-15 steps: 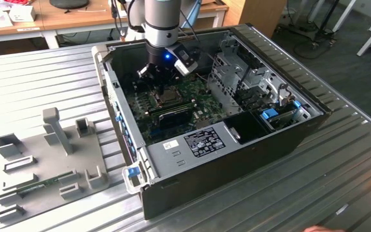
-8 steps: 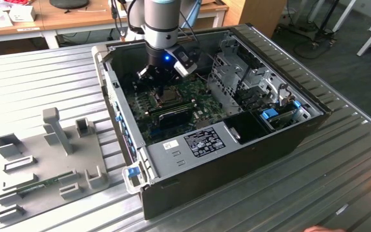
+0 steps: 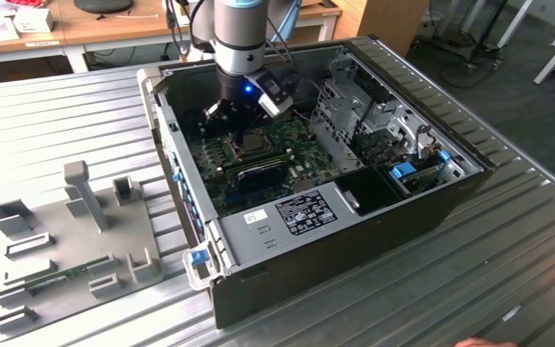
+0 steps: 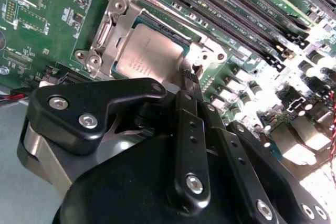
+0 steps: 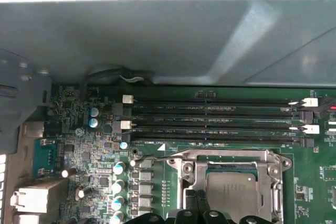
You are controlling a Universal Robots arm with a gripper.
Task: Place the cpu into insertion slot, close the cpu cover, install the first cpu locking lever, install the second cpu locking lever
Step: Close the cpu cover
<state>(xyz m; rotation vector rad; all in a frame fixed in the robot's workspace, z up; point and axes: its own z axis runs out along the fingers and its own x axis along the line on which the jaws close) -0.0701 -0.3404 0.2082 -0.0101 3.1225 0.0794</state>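
cpu point(image 4: 149, 56) | in insertion slot point(image 4: 160, 24) (cpu cover point(image 4: 113, 30) down) | pincer point(image 4: 191, 80) closed up, hold unclear

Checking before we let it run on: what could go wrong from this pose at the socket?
1. The gripper sits at the edge of the cpu cover, right by the cpu; a slip might scrape either.
2. The memory strips run close beside that cover; sideways travel might clip them.

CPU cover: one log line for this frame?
cpu cover: down, framing cpu | gripper: at cover's edge, contact unclear | locking levers: state unclear
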